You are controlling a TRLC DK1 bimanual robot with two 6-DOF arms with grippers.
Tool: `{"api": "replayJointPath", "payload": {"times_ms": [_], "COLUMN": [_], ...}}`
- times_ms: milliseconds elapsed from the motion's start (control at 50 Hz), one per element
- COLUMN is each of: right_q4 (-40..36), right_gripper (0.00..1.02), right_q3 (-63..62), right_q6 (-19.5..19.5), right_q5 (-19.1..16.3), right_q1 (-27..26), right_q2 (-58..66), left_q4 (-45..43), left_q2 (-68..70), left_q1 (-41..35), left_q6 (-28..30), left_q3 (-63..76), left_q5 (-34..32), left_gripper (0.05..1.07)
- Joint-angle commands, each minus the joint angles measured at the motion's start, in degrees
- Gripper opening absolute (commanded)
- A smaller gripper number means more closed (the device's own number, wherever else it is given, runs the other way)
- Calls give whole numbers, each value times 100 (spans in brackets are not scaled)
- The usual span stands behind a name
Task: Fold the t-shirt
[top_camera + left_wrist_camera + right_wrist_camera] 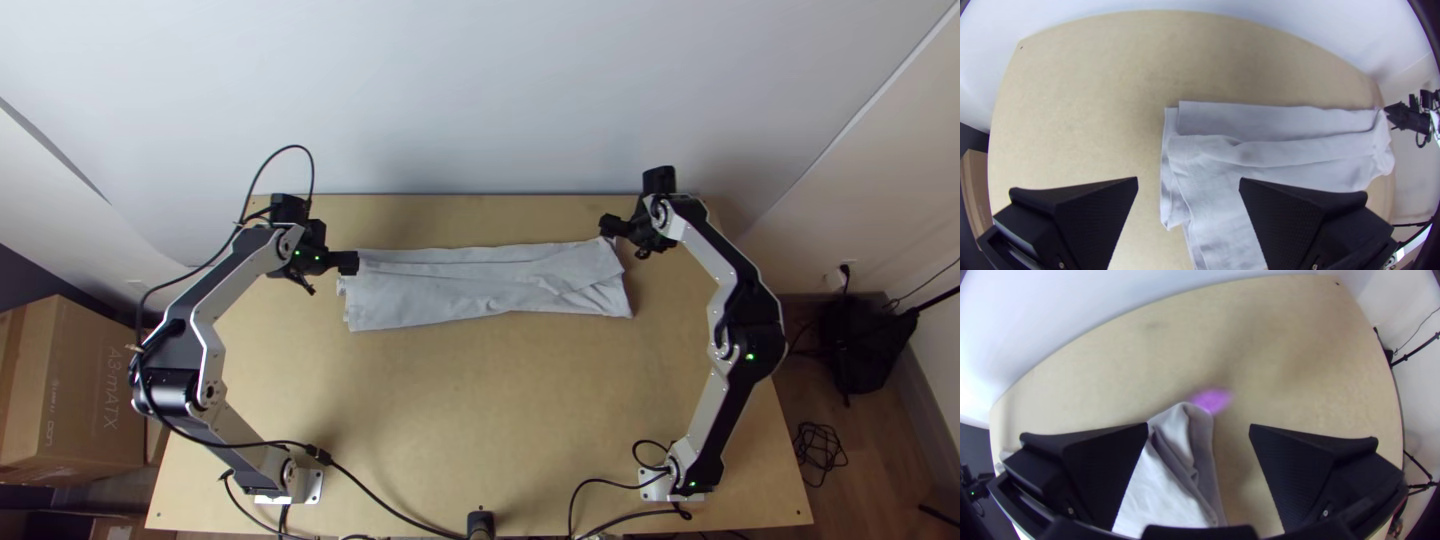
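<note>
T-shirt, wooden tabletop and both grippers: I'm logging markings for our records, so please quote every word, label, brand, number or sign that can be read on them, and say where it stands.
T-shirt: no text on the fabric in sight; the folded-in layers are hidden, so I cannot rule out a label there.
Wooden tabletop: none.
Left gripper: none readable.
Right gripper: none readable.
</note>
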State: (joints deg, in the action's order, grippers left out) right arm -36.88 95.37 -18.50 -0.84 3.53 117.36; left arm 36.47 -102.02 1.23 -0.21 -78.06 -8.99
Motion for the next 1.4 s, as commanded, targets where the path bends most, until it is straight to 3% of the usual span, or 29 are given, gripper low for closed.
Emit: {"api": "replayJointPath", "payload": {"times_ms": [0,80,240,360,520,680,880,1380], "right_q4": [94,85,-91,-152,-152,-152,-144,-144], "right_gripper": [97,97,98,98,98,98,98,98], "right_q3": [-300,-414,-449,-485,-414,-388,-353,-159], "right_q6": [-356,-760,-1762,-2131,-2456,-2659,-2746,-2949], "right_q5": [5,-373,-2535,-3651,-4785,-5620,-6033,-6042], "right_q1": [-133,-248,-599,-713,-828,-968,-1065,-1047], "right_q2": [-697,-961,-1356,-1637,-1875,-2033,-2297,-2613], "left_q4": [-8,-26,-96,53,53,-122,-272,-421], "left_q2": [332,376,209,-108,-345,-565,-732,-943], "left_q1": [193,404,650,773,799,799,738,52], "left_q6": [-137,-181,-278,-287,-304,-445,-533,-972], "left_q3": [239,388,511,397,441,450,423,204], "left_q5": [-384,-990,-1491,-1808,-1983,-2019,-2010,-1948], "left_gripper": [103,102,102,102,102,102,102,102]}}
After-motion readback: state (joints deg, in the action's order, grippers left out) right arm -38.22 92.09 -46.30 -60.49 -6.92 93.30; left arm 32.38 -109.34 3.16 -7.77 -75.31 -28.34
